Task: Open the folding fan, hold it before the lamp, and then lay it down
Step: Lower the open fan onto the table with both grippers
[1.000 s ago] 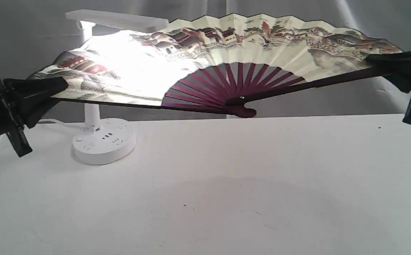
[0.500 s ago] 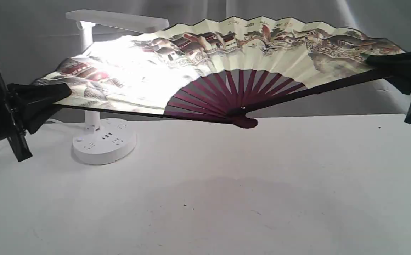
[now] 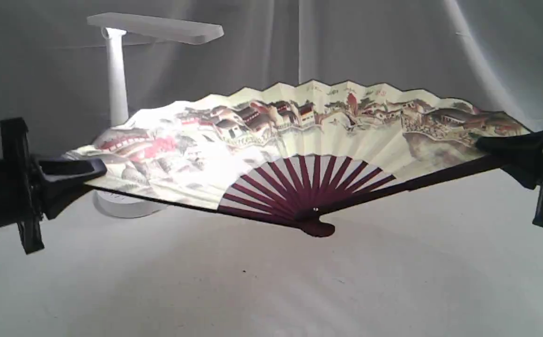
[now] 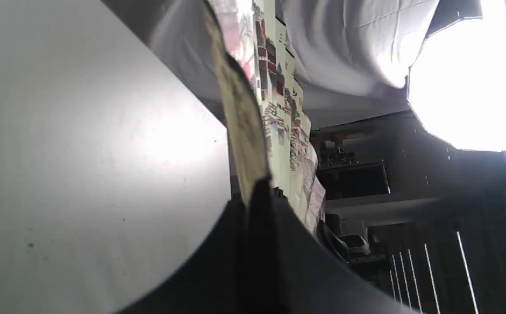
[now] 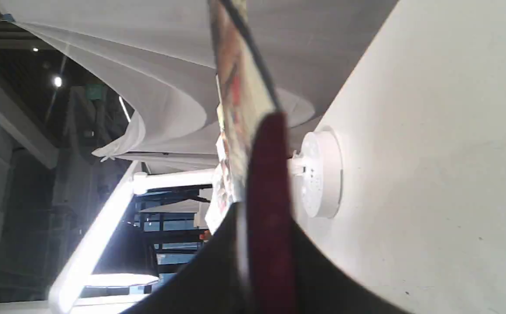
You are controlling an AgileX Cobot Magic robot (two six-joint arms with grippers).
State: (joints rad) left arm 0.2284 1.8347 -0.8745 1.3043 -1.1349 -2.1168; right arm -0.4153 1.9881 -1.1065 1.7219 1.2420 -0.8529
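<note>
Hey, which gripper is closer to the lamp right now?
Left. The left gripper clamps the folding fan by one end just in front of the lamp base; the right gripper holds the opposite end, well away from it.

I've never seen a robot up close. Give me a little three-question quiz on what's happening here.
1. True or false: the head of the lamp shows clear above the folding fan.
2. The left gripper and right gripper each clamp: A) an outer end of the fan, B) the lamp's stem, C) nothing.
3. What is painted on the fan's leaf?
Key: 1 true; 2 A; 3 village houses with pink blossoms.
</note>
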